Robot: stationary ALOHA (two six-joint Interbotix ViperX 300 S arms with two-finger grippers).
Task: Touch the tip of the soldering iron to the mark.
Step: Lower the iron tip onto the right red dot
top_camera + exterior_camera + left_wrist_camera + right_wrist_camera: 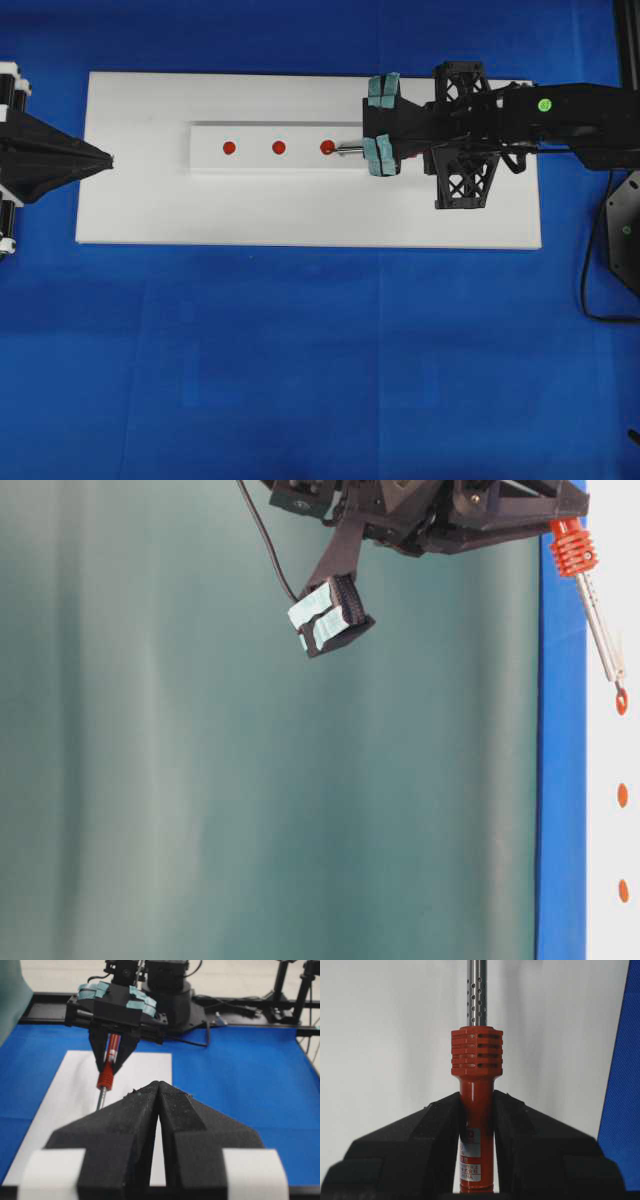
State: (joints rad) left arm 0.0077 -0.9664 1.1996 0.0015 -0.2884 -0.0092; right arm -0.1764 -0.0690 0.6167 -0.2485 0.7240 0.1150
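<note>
Your right gripper [477,1125] has its black foam-faced jaws clamped on the red-orange handle of the slim pen-like soldering iron [476,1110], just below the ribbed collar, with the thin silver shaft running up and out of the top of the right wrist view. In the overhead view the short dark tip [338,150] sits at the right end of the raised white strip [250,130], at or just beside the rightmost small red dot [327,147]; the table-level view puts it right at that dot, though you cannot tell from these pictures whether it actually touches. That is your target: the mark [279,147] is the rightmost dot of the three, on the strip in the centre of the overhead frame. I would keep the tip at the rightmost dot and hold it still there without dragging. Keep the grip firm so the handle does not twist. Your left gripper [159,1110], with its jaws pressed together on nothing, is parked by the left edge of the flat white board [140,200], well apart from the dots; leave it there.
</note>
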